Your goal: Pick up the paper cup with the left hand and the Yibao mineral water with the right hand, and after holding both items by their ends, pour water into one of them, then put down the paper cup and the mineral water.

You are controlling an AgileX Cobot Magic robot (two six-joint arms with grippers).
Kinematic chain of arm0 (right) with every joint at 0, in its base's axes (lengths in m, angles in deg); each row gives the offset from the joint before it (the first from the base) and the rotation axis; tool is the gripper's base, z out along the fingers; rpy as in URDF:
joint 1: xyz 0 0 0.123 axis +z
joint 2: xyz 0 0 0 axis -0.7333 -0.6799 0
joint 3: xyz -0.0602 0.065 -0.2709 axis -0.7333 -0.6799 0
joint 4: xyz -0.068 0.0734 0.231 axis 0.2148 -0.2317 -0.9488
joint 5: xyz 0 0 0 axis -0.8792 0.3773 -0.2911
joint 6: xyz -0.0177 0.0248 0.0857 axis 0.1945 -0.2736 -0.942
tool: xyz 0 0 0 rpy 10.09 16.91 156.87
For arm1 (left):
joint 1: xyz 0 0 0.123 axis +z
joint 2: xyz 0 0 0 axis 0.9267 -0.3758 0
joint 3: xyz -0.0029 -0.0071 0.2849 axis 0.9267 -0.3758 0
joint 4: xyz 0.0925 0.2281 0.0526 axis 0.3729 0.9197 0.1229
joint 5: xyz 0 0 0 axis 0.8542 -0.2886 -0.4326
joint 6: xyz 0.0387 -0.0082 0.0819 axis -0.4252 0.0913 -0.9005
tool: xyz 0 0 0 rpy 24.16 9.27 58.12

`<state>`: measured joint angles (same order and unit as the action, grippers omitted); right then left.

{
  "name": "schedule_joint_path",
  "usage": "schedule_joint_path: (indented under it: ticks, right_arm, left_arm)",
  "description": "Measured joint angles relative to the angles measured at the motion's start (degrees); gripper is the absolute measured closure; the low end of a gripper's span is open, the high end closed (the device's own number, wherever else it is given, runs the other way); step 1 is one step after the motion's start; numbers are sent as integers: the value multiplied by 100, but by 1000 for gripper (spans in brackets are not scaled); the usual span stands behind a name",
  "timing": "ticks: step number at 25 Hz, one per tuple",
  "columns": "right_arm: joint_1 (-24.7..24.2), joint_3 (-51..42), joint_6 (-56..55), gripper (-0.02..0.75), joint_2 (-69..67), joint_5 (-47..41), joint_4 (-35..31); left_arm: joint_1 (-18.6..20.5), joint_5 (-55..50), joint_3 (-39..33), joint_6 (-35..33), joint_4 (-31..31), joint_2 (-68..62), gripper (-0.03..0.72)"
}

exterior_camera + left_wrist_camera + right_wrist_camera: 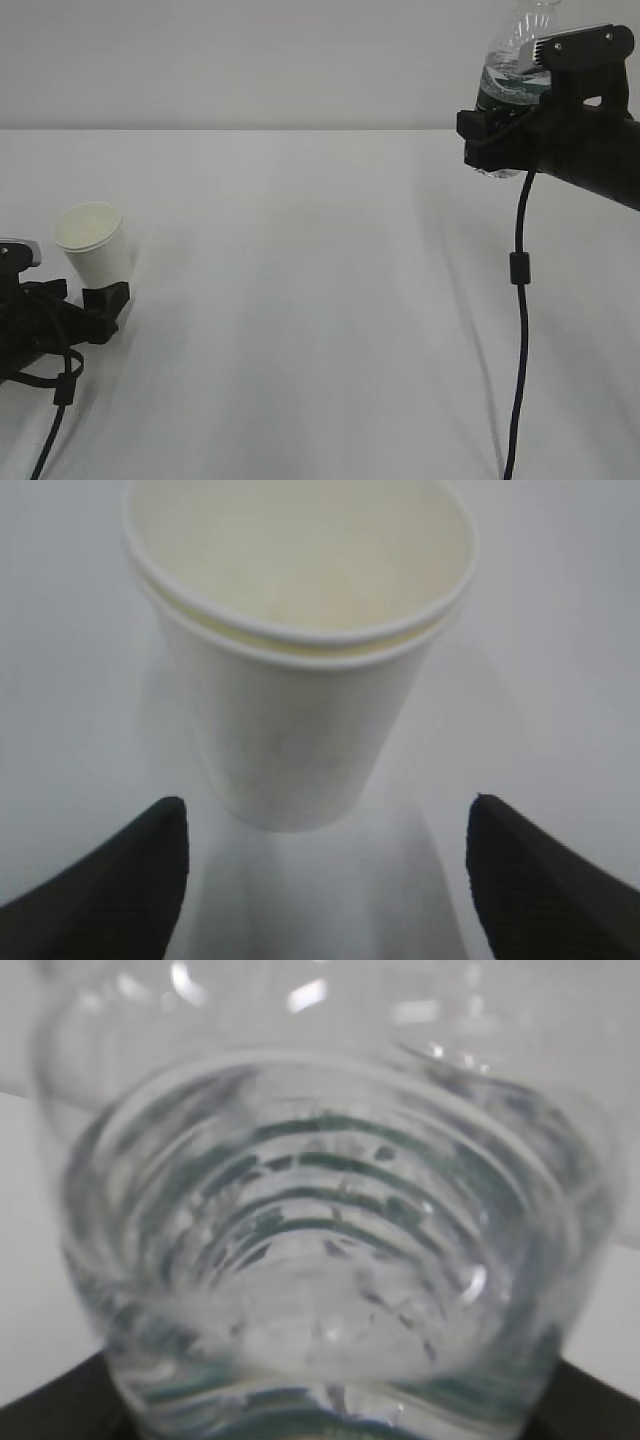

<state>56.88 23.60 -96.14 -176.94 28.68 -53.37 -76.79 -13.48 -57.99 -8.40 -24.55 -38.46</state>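
The cup (300,670) stands on the table (320,300) at near left, between the spread fingers (120,880) of the left gripper (100,305). The bottle (510,80) is clamped in the right gripper (495,130), raised at far right; setting it down is judged left.

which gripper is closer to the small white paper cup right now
Left. The left gripper sits at the base of the small white paper cup, fingers apart on either side, not touching it. The right gripper is raised far across the table, clamped on the clear ribbed plastic bottle.
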Motion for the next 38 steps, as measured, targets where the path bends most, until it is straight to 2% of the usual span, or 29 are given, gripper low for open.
schedule_joint_path:
  ticks: [5, 13, 20, 38]
  right_arm:
    - [0, 0, 0, 275, 0, 0, 28]
    - [0, 0, 0, 275, 0, 0, 67]
    - [0, 0, 0, 275, 0, 0, 114]
    - [0, 0, 0, 275, 0, 0, 178]
  left_arm:
    - [0, 0, 72, 0, -73, -61, 63]
    - [0, 0, 72, 0, -169, -73, 109]
    - [0, 0, 86, 0, 149, -73, 5]
    - [0, 0, 361, 0, -159, -82, 0]
